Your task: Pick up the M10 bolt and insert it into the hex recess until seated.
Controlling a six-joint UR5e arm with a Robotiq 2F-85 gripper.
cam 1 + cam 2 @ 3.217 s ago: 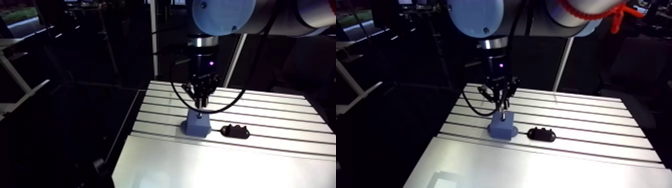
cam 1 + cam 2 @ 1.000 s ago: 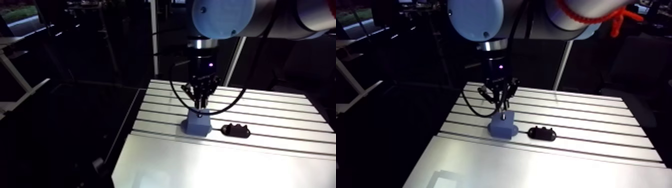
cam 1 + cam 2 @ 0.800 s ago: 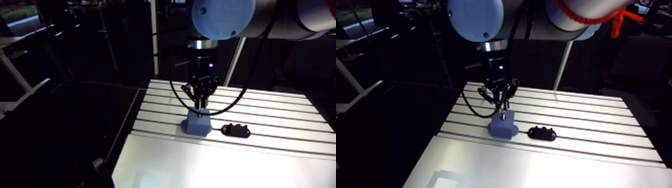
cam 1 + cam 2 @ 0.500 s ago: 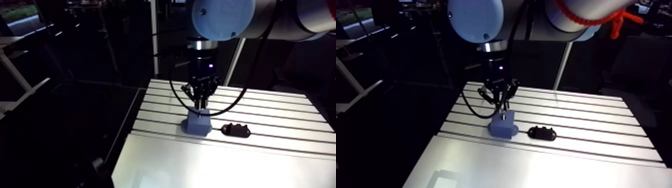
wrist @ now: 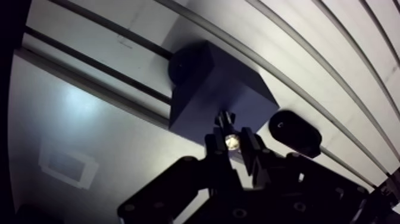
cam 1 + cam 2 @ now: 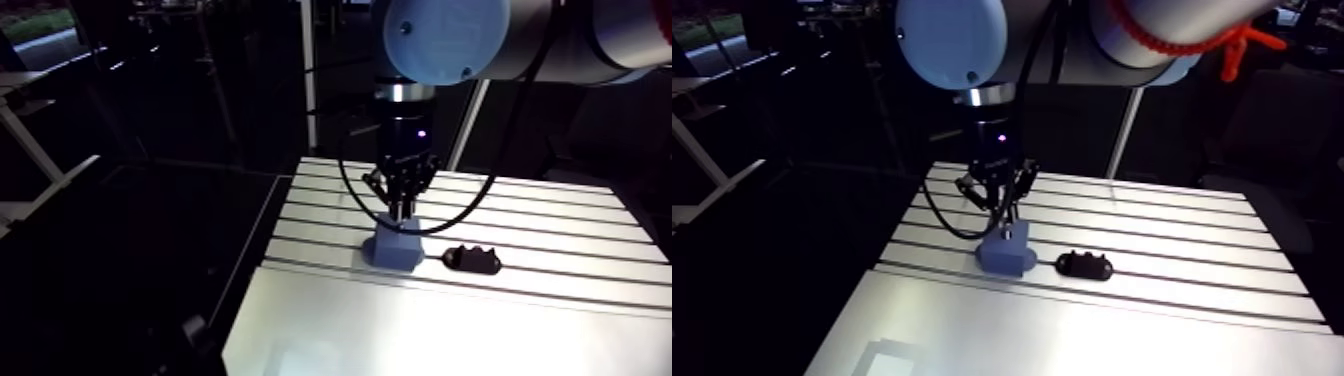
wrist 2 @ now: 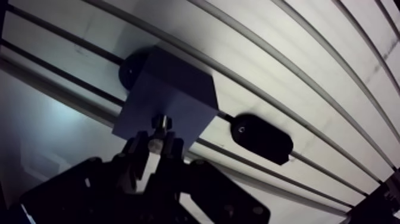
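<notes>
The wrist view gives you the small metal M10 bolt point(image 5: 230, 138) pinched between the tips of the black two-fingered gripper point(image 5: 233, 146), whose fingers stand nearly together, clamped on its shank. The bolt's long axis runs straight away from the camera, down toward the table, so you look along it. Its upper end shows as a bright round silver spot between the fingers. Its lower end looks darker, with a hex outline, over the top face of the dark blue rectangular block point(image 5: 208, 83). You cannot tell whether that lower end touches the block, and the hex recess is hidden beneath it. In the arm view the gripper hangs upright over the block, which sits on the left part of the slotted aluminium table point(image 6: 560, 215). A black oblong piece point(image 6: 471, 260) lies just to the right of the block, apart from it.
</notes>
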